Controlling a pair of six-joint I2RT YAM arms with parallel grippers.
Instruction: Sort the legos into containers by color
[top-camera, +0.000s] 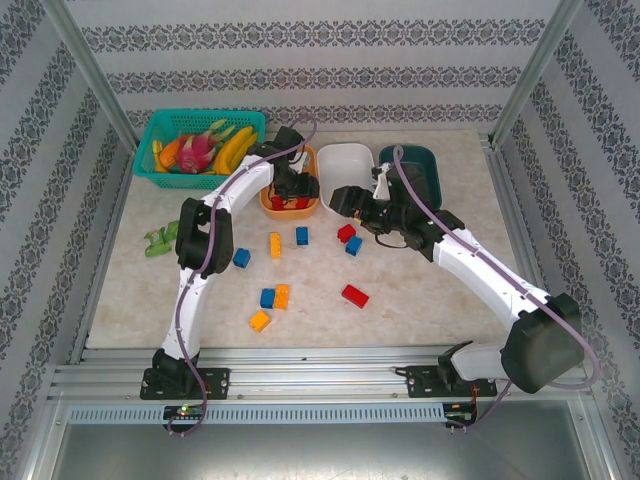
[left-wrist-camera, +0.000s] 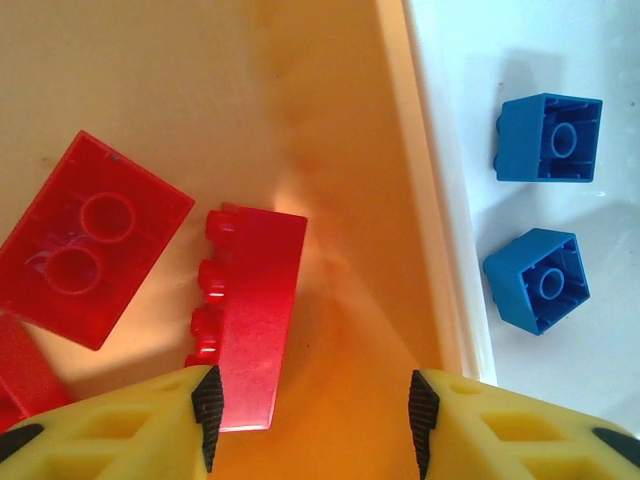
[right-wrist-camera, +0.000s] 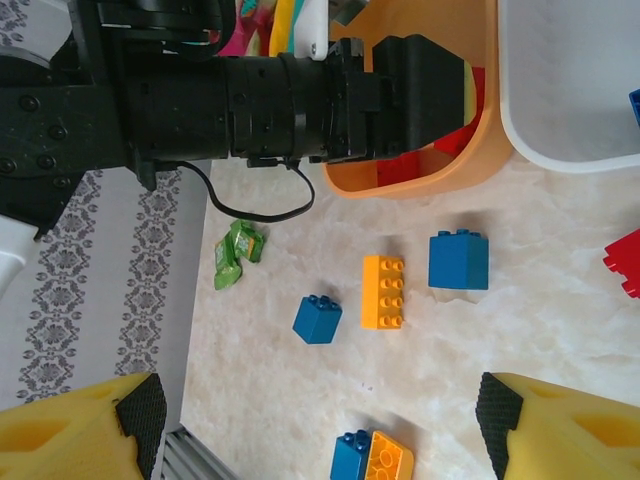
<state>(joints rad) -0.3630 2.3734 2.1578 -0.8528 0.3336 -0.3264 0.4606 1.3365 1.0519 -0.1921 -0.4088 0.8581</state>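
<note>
Legos in red, blue and yellow-orange lie scattered on the near half of the table, outside the containers, so most of the sorting is judged undone. A green leafy toy lies off to the left, outside the task. Beyond the bricks, the right gripper hangs near the front of the bins with its jaws spread wide and empty, apparently waiting for room. The left gripper reaches down into the orange bin. Its jaws stand parted with nothing between them. A red brick lies on its side on the bin floor just beside one finger, near another red brick, so red evidently belongs here. The white bin, just beside, holds two blue bricks. The dark teal bin sits partly behind the right arm's cable. Farthest back stands a mesh basket of toy fruit. The left arm's wrist lies across the orange bin, blocking the right arm's approach.
</note>
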